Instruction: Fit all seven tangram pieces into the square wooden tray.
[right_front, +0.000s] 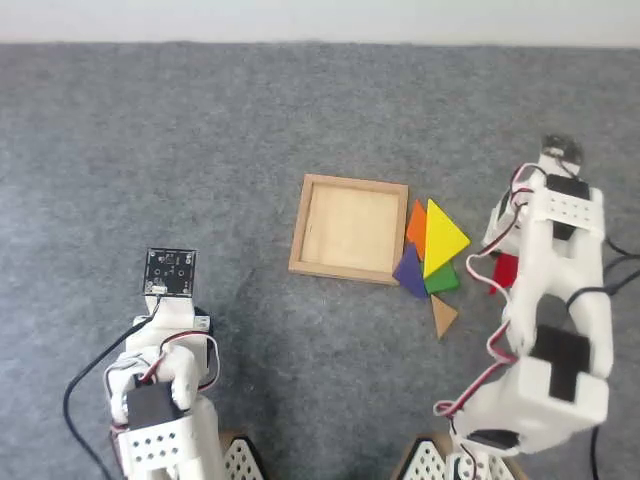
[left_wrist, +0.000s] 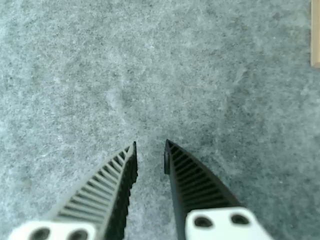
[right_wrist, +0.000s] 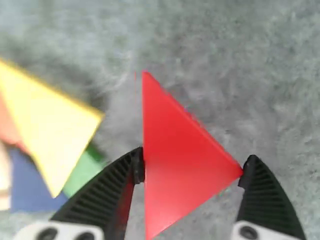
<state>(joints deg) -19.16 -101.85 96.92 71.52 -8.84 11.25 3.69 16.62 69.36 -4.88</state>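
Red triangle (right_wrist: 175, 160), yellow triangle (right_front: 441, 238) — blurry piece (right_wrist: 87, 172) prob. green.

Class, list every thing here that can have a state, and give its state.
Square wooden tray, empty.
Red triangular tangram piece, gripped by right end effector.
Left end effector, slightly open, holding nothing.
Yellow triangular piece, outside the tray.
Tan triangular piece, outside the tray, lying apart.

Tangram pieces (right_front: 440, 238) lie clustered just right of the tray (right_front: 355, 182).

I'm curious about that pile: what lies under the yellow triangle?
An orange piece, a purple piece and a green piece poke out from under the yellow triangle. Their covered parts are hidden.
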